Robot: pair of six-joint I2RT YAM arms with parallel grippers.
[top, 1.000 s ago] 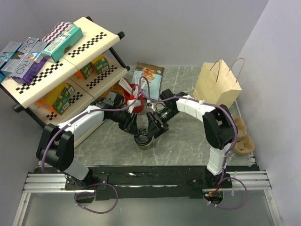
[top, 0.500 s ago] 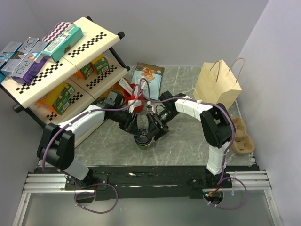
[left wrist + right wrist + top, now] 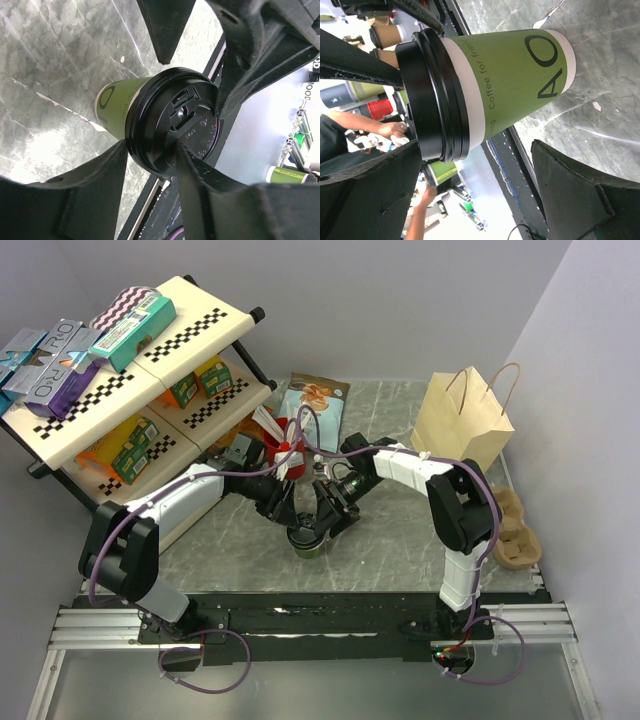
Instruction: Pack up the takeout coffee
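Observation:
The takeout coffee (image 3: 305, 540), a green paper cup with a black lid, stands upright on the marble table near its front edge. My left gripper (image 3: 286, 514) reaches it from the left. In the left wrist view the left gripper (image 3: 150, 147) is partly open at the lid (image 3: 172, 125), one finger against the rim and the other lying over the lid's top. My right gripper (image 3: 326, 512) comes from the right. The right gripper (image 3: 476, 146) is open and straddles the cup (image 3: 520, 70), one finger by the lid and the other well clear of the body.
A brown paper bag (image 3: 465, 420) stands open at the back right. A red cup with white stirrers (image 3: 285, 448) and a snack pouch (image 3: 315, 400) sit behind the grippers. A checkered shelf (image 3: 130, 380) fills the left. A cardboard cup carrier (image 3: 515, 535) lies at the right edge.
Both arms have shifted only slightly around the cup. The cup stands in the same spot with the left gripper still on its lid.

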